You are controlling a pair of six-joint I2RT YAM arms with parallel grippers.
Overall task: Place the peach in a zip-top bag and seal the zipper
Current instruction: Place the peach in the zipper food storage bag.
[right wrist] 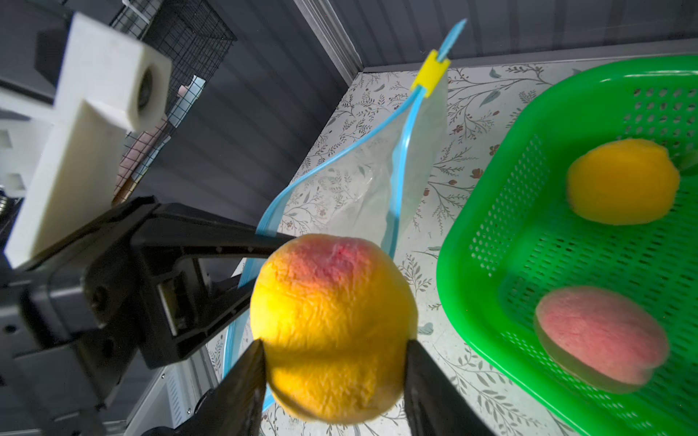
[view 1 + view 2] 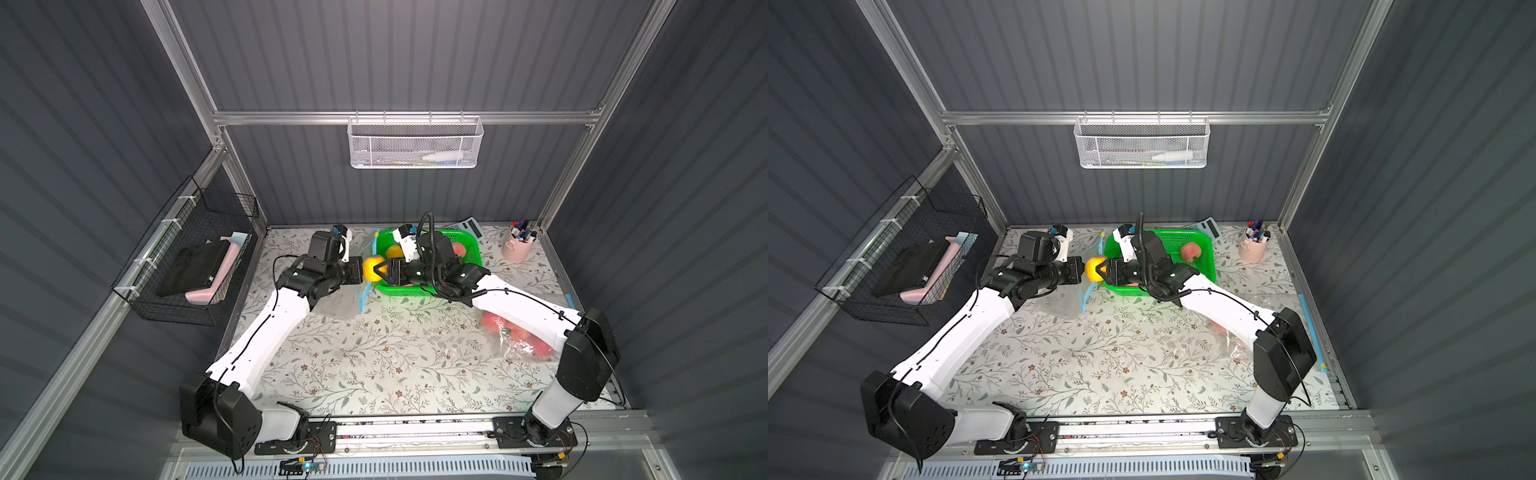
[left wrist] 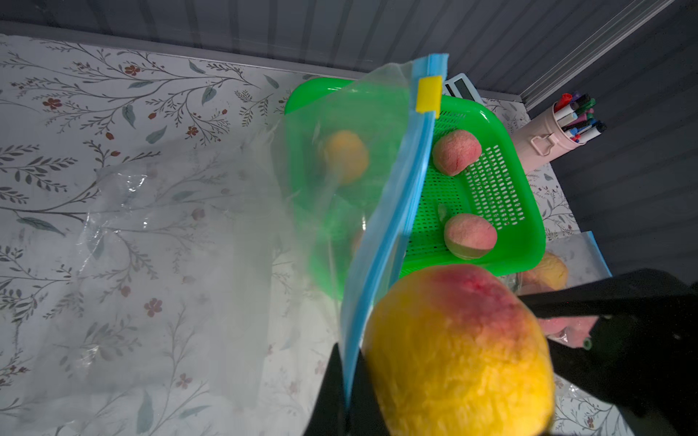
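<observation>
Left pincer (image 3: 349, 392): pinched shut on the blue zipper strip (image 3: 408, 181) of the zip-top bag (image 3: 332, 170), one finger on each side of the strip in the left wrist view.
Right pincer (image 1: 334, 351): clamped on the peach (image 1: 332, 328). One black fingertip presses each flank and the fruit sticks out beyond the tips.
Peach: yellow with a red blush, held clear of the table (image 2: 374, 365) between the two pincers. In both top views it sits towards the table's far edge, near the middle (image 2: 372, 268) (image 2: 1095, 268).
Peach against left pincer: just beside its fingertips. I cannot tell whether they touch.
Peach against bag: at the mouth, not inside.
Bag: clear, and its body trails down onto the table. In the right wrist view the two blue strips part into an open mouth, and the yellow slider (image 1: 430, 73) sits at the end away from the pincers.
Green basket (image 2: 399, 291): on the table at the far edge, right of the bag, under the right wrist. It holds one yellow peach (image 1: 623, 181) and three pink ones (image 3: 457, 151) (image 3: 470, 236).
Second bag (image 2: 519, 332): near the right edge, partly under the right arm, with reddish fruit inside.
Pen cup (image 2: 517, 247): far right corner.
</observation>
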